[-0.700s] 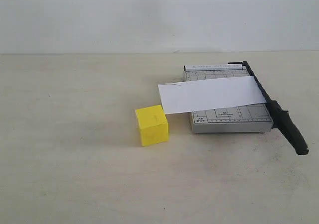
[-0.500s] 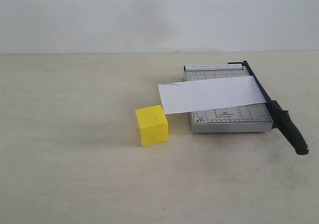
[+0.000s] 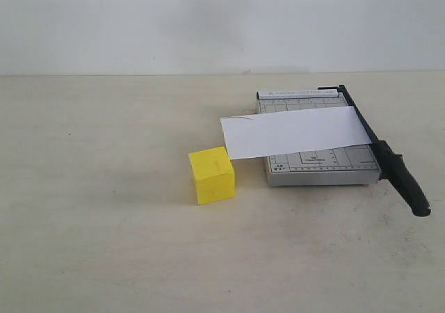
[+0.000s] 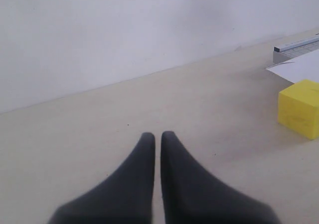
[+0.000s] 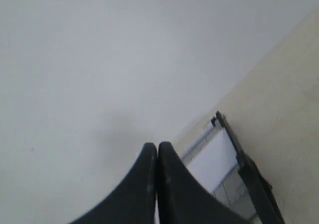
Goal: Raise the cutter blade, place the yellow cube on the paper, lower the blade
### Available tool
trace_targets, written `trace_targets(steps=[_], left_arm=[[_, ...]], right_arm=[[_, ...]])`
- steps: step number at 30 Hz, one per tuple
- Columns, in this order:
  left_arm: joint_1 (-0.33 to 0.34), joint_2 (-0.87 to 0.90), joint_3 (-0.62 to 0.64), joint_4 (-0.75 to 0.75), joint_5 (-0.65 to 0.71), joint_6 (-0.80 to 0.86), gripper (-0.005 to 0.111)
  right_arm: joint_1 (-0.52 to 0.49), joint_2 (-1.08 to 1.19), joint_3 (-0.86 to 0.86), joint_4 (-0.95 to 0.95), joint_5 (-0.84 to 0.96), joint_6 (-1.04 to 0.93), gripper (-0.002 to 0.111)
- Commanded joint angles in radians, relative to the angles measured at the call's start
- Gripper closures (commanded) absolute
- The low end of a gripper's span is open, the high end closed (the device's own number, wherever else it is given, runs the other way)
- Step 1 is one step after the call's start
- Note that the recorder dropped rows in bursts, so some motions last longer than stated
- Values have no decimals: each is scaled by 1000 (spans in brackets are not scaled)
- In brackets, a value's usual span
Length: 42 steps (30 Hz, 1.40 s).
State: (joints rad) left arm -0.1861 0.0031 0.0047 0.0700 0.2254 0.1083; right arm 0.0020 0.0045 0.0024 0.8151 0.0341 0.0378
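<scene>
The yellow cube [image 3: 212, 175] rests on the table just left of the grey trimmer base [image 3: 320, 165]. Across that base lies the white paper [image 3: 295, 132], its left end overhanging toward the cube. The black cutter blade [image 3: 382, 149] lies flat along the base's right edge, its thick handle [image 3: 409, 184] pointing forward. Neither arm shows in the exterior view. My left gripper [image 4: 157, 135] is shut and empty, with the yellow cube [image 4: 300, 107] and the paper's corner [image 4: 299, 68] off to one side. My right gripper [image 5: 157, 146] is shut and empty, with the cutter blade [image 5: 244, 169] and paper [image 5: 214, 160] beyond it.
A pale wall [image 3: 222, 24] stands behind the beige table [image 3: 104, 222]. Nothing but the cube and the trimmer stands on the table.
</scene>
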Motion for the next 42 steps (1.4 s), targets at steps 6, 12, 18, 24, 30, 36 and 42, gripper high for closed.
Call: trace_targets(steps=[6, 12, 18, 24, 30, 36, 42], left_arm=[[1, -3, -5, 2, -17, -3, 102], [1, -3, -5, 2, -17, -3, 102], [1, -3, -5, 2, -17, -3, 102], [1, -3, -5, 2, -17, -3, 102], [1, -3, -5, 2, -17, -3, 102], [1, -3, -5, 2, -17, -3, 102], [1, -3, -5, 2, -17, -3, 102]], right_arm=[[-2, 394, -348, -1022, -114, 319, 108], [-2, 1043, -457, -1212, -10, 338, 108], [-2, 1224, -464, -1212, -34, 340, 85], [-2, 1233, -464, -1212, -47, 400, 57], [-2, 1370, -464, -1212, -115, 409, 56], [-2, 1443, -464, -1212, -140, 409, 56], [-2, 1511, -464, -1212, -171, 409, 56]])
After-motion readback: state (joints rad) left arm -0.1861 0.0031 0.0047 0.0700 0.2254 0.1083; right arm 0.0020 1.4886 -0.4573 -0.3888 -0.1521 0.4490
